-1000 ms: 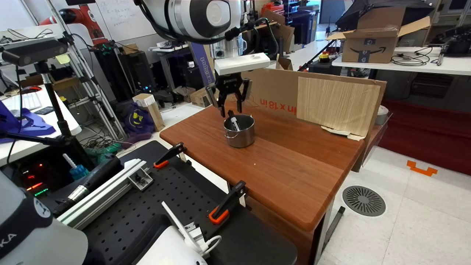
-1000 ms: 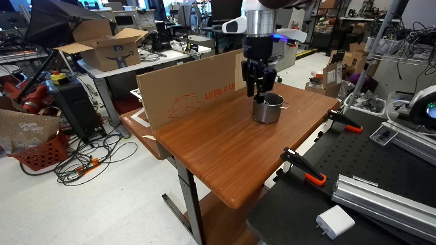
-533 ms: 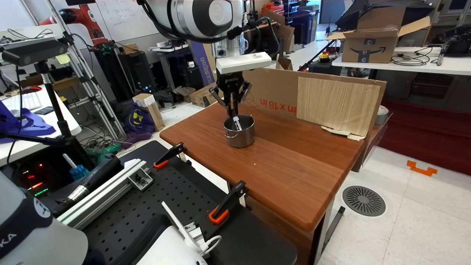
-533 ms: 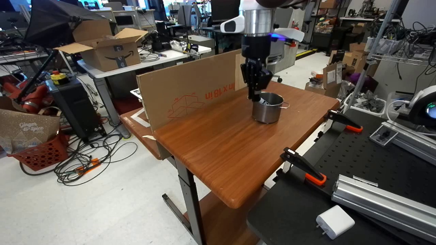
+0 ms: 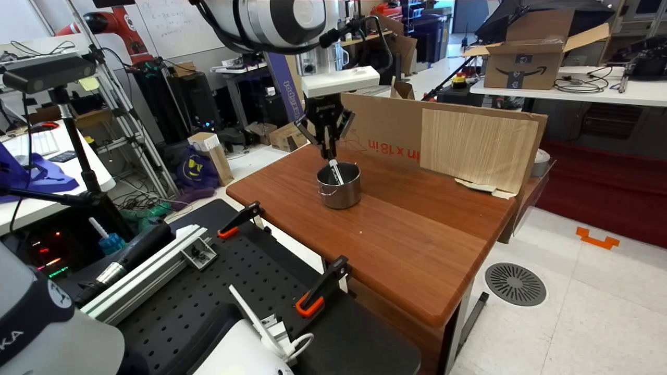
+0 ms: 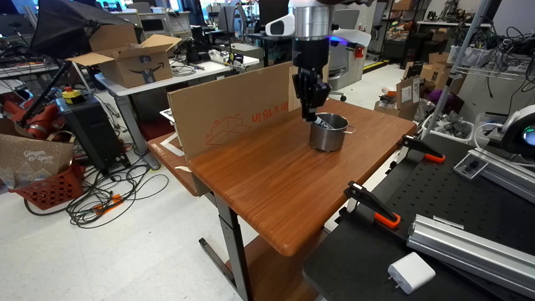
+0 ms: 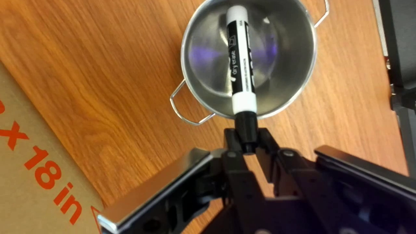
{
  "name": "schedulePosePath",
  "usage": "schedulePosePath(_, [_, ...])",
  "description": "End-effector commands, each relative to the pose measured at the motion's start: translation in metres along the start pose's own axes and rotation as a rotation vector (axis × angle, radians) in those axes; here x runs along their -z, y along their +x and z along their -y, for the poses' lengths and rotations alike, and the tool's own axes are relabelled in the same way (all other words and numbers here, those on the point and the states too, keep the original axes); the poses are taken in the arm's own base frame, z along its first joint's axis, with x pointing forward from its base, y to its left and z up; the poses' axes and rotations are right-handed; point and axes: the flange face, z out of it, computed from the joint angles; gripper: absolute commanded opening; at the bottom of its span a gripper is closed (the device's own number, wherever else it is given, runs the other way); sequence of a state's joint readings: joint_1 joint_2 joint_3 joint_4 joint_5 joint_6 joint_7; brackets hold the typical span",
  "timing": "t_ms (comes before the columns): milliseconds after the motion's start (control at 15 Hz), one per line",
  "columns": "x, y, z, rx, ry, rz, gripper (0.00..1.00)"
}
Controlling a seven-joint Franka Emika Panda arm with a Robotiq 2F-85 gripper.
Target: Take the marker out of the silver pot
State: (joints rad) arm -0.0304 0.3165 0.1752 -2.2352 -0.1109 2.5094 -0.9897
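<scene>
The marker (image 7: 241, 61) is a slim black and white dry-erase pen with a black cap. It leans over the rim of the silver pot (image 7: 300, 58), its white end over the pot's inside. My gripper (image 7: 247, 139) is shut on the black cap, just outside the rim. In both exterior views the gripper (image 5: 329, 155) (image 6: 310, 118) holds the tilted marker (image 5: 335, 171) (image 6: 323, 123) by its upper end. Its lower end is hidden behind the wall of the pot (image 5: 341, 197) (image 6: 327, 140), which stands upright on the wooden table (image 5: 406, 234).
A cardboard sheet (image 6: 234, 108) stands along one table edge, behind the pot. Black clamps with orange pads (image 5: 318, 294) sit at the opposite edge, beside a black perforated board (image 5: 250, 281). The pot has wire handles (image 7: 188, 122) that stick out at its sides.
The gripper was open around the marker's cap one second ago, then shut on it. Since then it has risen slightly, tilting and drawing the marker up; more of the marker shows. The pot has not moved.
</scene>
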Motion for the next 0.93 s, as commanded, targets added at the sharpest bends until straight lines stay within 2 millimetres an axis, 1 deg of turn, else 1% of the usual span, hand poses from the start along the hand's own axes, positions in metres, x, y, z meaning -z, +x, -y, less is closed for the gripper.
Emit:
schedulePosePath(0, [0.024, 0.002, 0.008, -0.025, -0.042, 0.032, 0.05])
schedulePosePath(333, [0.066, 0.007, 0.015, -0.062, -0.105, -0.001, 0.05])
schedulePosePath(467, [0.080, 0.010, 0.020, -0.063, -0.123, -0.013, 0.05])
schedulePosePath(667, [0.090, 0.020, 0.027, -0.054, -0.141, -0.026, 0.05])
schedulePosePath(867, [0.089, 0.041, 0.036, -0.043, -0.142, -0.029, 0.05])
